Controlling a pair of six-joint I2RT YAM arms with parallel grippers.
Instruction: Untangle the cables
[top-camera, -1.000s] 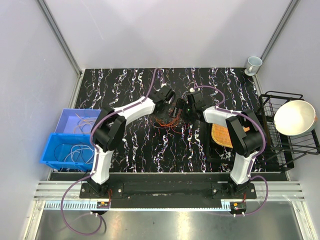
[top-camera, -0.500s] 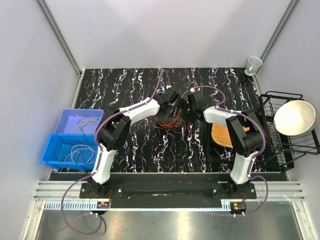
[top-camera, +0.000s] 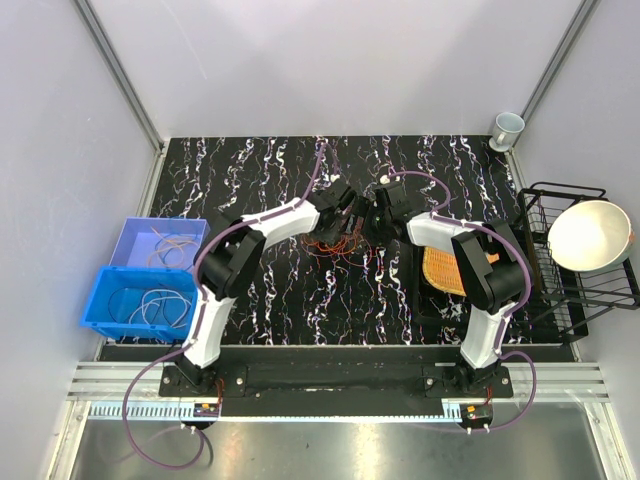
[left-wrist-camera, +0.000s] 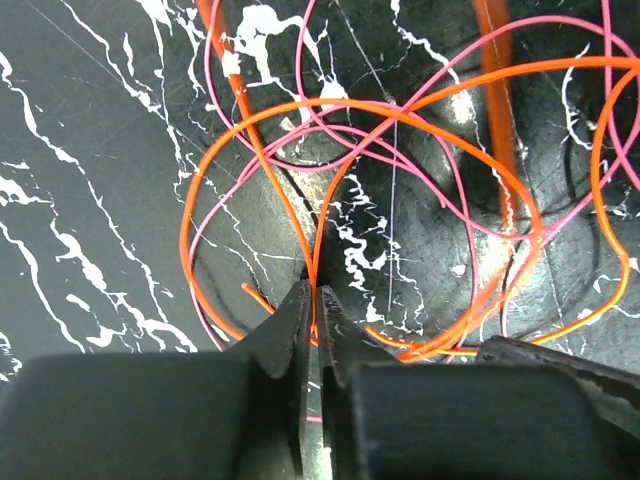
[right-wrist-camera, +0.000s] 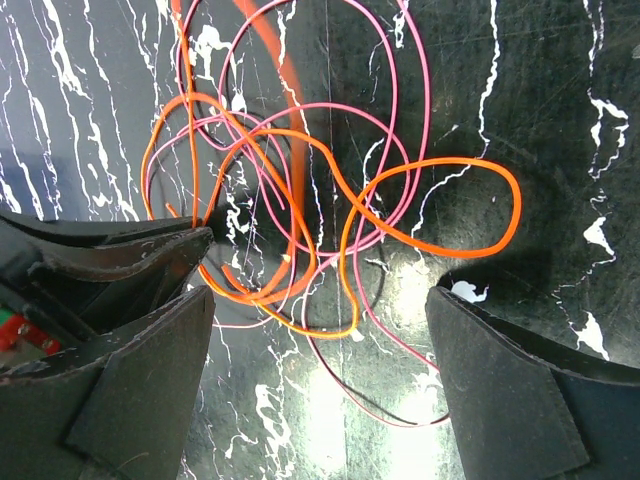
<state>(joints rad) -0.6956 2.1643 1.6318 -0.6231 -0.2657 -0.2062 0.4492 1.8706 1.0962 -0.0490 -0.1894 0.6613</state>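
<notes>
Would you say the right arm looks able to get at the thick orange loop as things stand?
Probably yes: the right end effector hangs open directly above the orange loop, nothing covering it; the left end effector, shut on an orange strand, sits aside.

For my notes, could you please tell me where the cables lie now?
In the top view the cables lie mid-table, beneath the left pincer, which pinches an orange strand, and the right pincer, left of the woven mat.
</notes>
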